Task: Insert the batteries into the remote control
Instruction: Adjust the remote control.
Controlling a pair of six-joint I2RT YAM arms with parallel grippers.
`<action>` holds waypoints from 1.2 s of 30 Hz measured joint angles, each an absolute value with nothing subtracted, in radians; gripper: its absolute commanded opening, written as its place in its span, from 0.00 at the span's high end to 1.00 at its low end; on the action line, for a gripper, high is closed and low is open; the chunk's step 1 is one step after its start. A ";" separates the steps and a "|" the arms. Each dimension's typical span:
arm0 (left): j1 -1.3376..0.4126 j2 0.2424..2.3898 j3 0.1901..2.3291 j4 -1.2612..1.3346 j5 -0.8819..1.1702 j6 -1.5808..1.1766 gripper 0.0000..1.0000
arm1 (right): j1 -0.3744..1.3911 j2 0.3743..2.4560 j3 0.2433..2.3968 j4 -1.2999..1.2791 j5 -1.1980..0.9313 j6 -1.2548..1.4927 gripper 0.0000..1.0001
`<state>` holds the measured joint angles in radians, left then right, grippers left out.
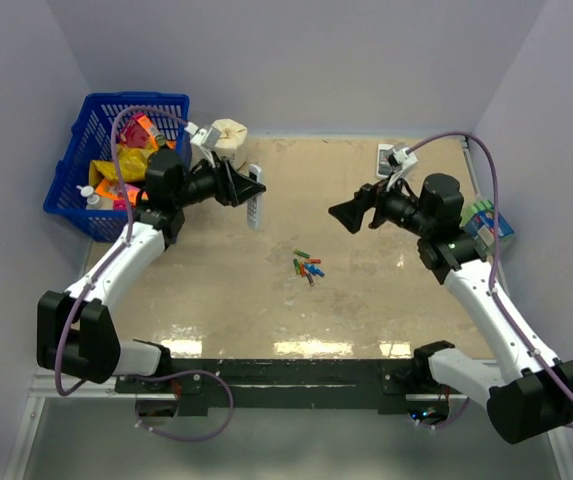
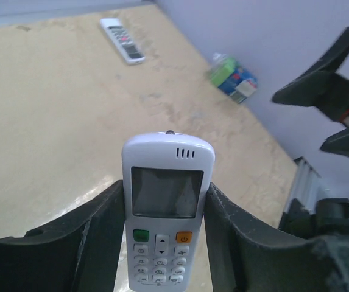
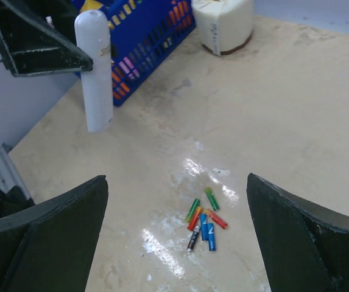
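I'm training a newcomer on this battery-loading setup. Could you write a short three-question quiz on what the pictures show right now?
1. What does the left gripper hold between its fingers?
2. True or false: the right gripper is shut on a battery.
3. The batteries are: A, held by the right gripper; B, lying loose in a cluster on the table; C, standing upright in a row.

Key: 1, the remote control, lifted off the table. 2, false: its fingers are open and empty. 3, B.
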<state>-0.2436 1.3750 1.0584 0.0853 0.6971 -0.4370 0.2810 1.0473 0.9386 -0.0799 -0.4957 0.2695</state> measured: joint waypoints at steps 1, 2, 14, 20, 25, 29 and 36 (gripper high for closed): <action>-0.244 1.362 1.031 0.159 0.727 -0.479 0.97 | 0.286 1.046 0.939 -0.073 -0.527 0.265 0.02; -0.244 1.351 1.005 0.226 0.757 -0.524 0.98 | 0.292 1.046 0.939 -0.058 -0.560 0.262 0.02; -0.263 1.327 0.854 1.018 0.931 -1.052 0.99 | 0.415 1.045 0.932 0.131 -0.781 0.291 0.02; -0.277 1.318 0.852 1.216 0.952 -1.231 0.99 | 0.470 1.062 0.926 0.249 -0.814 0.338 0.02; -0.287 1.318 0.852 1.249 0.955 -1.303 1.00 | 0.521 1.099 0.926 0.310 -0.829 0.363 0.02; -0.302 1.316 0.852 1.256 0.955 -1.325 1.00 | 0.544 1.119 0.927 0.337 -0.831 0.378 0.02; -0.322 1.298 0.852 1.264 0.954 -1.327 1.00 | 0.579 1.153 0.943 0.348 -0.831 0.373 0.02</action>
